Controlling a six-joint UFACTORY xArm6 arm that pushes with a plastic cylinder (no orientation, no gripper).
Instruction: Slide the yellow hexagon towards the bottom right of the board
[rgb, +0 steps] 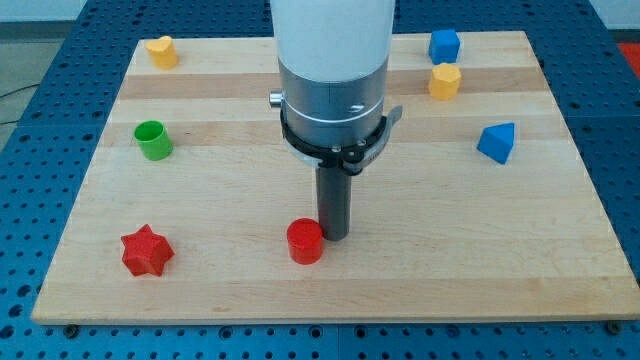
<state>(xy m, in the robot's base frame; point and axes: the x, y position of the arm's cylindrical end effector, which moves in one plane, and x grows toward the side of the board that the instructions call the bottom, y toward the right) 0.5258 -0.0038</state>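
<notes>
The yellow hexagon (445, 81) stands near the view's top right, just below a blue cube (444, 45). My tip (334, 236) rests on the board near the view's bottom middle, touching or almost touching the right side of a red cylinder (305, 242). The tip is far from the yellow hexagon, below it and to its left. The arm's white and grey body (333, 70) hides part of the board's top middle.
A blue triangular block (497, 142) lies at the right. A second yellow block (161, 51) sits at the top left. A green cylinder (153, 140) is at the left, a red star (146, 251) at the bottom left. The wooden board (450, 260) lies on a blue perforated table.
</notes>
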